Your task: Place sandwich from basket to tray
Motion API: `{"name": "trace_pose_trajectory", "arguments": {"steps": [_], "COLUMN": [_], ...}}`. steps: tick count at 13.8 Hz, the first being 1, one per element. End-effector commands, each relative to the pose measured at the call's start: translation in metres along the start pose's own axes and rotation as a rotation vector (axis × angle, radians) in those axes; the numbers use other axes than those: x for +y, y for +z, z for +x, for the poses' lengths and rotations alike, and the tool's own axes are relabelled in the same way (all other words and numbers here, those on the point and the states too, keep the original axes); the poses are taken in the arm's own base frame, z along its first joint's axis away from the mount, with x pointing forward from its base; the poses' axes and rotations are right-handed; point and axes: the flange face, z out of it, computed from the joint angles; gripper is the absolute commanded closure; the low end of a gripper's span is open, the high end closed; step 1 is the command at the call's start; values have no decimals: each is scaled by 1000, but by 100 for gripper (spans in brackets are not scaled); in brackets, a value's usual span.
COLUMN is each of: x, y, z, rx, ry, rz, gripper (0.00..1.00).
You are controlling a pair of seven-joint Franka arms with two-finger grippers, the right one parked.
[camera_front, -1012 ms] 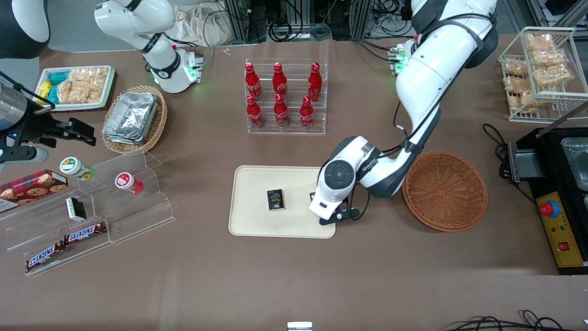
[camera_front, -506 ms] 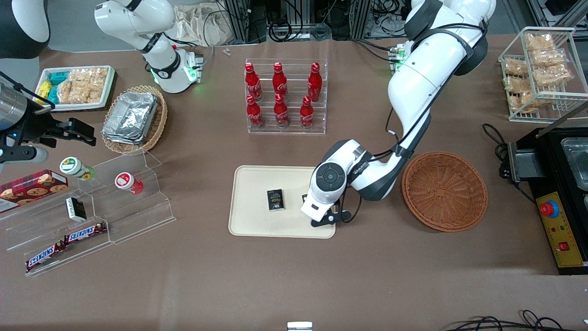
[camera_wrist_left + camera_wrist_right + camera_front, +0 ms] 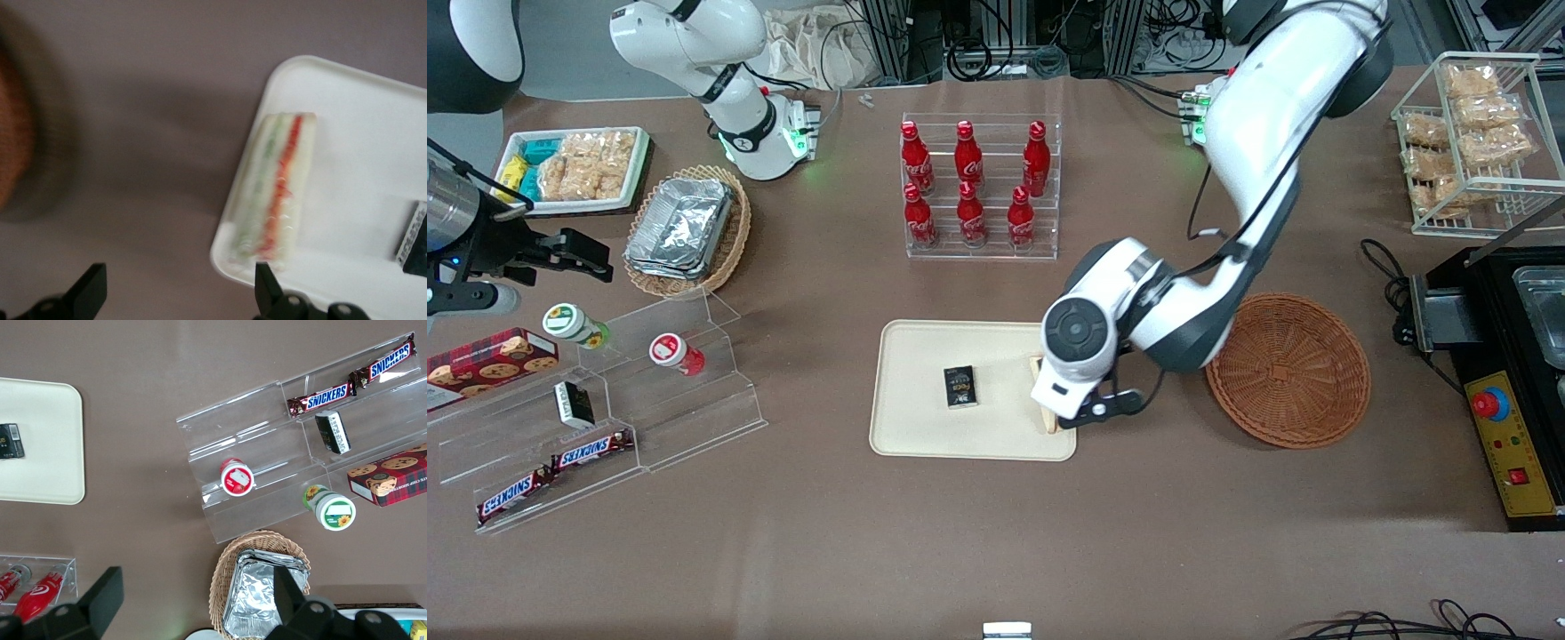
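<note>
On the cream tray (image 3: 925,436), at its edge nearest the reddish wicker basket (image 3: 1288,369), lies the sandwich (image 3: 275,190), which the front view shows only as a thin sliver (image 3: 1039,391) beside the arm's wrist. From the wrist camera its whole cut edge is plain, with red and pale green filling, and a small dark packet (image 3: 415,240) farther in. Above it hangs the gripper (image 3: 177,300), fingers spread wide and holding nothing, one fingertip (image 3: 265,285) by the sandwich's end, the other over bare table.

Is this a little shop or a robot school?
Probably a robot lab set up like a snack shop. There are red cola bottles in a clear rack, Snickers bars on a clear stand, and cables past the table's edge. The gripper hangs open over the sandwich on the tray.
</note>
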Motion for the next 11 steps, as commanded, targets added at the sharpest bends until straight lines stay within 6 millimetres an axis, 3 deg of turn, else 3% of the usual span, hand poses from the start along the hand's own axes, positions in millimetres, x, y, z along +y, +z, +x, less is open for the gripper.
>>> {"name": "trace_pose_trajectory", "arguments": {"steps": [1,3,5,8,11], "x": [-84,-151,-203,-282,-357], "y": [-69,-95,-114,-131,-135], "z": [9,16,14,23,41], "rx": [11,-4,12,37,11], "ry": [53,78,141,246,376], "rz": [-30,-67,-75,-61,-51], "gripper": [0,0,0,0,0]}}
